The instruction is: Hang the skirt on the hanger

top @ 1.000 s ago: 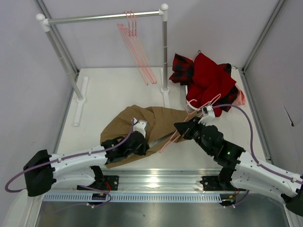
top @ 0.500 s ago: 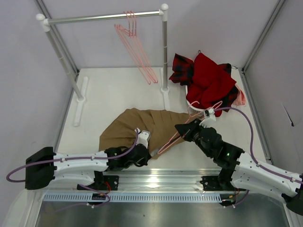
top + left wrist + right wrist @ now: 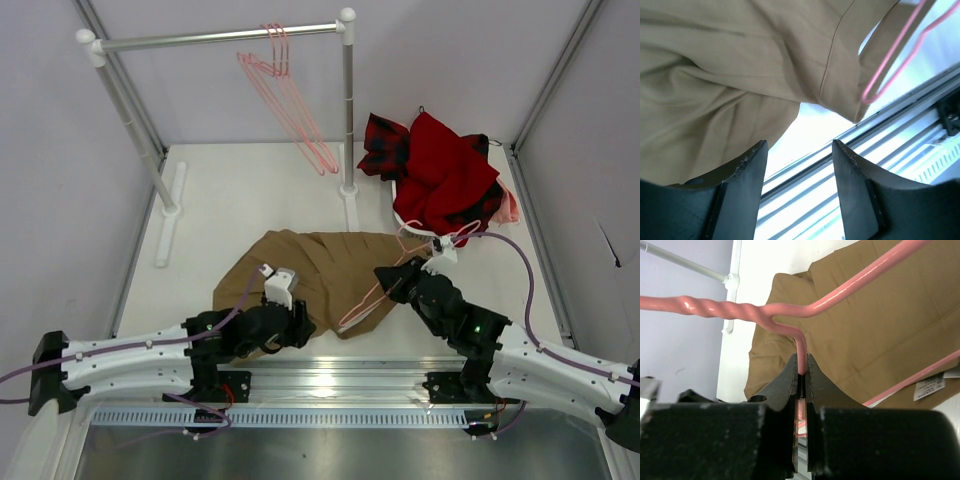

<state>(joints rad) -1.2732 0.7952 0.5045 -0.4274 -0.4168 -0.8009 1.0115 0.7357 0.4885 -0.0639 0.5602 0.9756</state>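
Overhead, first. Skirt (image 3: 320, 265): tan, crumpled on the white tabletop (image 3: 230, 190), lying between the two sets of fingers. Left fingers (image 3: 298, 325): at the skirt's near hem; their spread cannot be told from here. Right fingers (image 3: 388, 275): at the skirt's opposite edge, gripping the pink hanger (image 3: 362, 303). The hanger's frame slants across the cloth on the side towards the left fingers, and its hook lies on the far side of the right fingers. Beyond both sets: red garment (image 3: 445, 175) with plaid cloth (image 3: 383, 140); clothes rack (image 3: 220, 38) bearing spare pink hangers (image 3: 295, 120).

Left wrist view. Fingers apart, nothing between them. Skirt fills the field beyond the fingertips, a hem corner just past the gap. One rounded hanger corner lies on the cloth beyond the right-hand finger. Metal edge rail (image 3: 805, 205) shows through the gap.

Right wrist view. Fingers closed tight on the hanger's wire, just below its twisted neck. Skirt spreads beyond the fingertips, under the frame. White label (image 3: 930, 387) at the cloth's edge, off to the right of the fingers.
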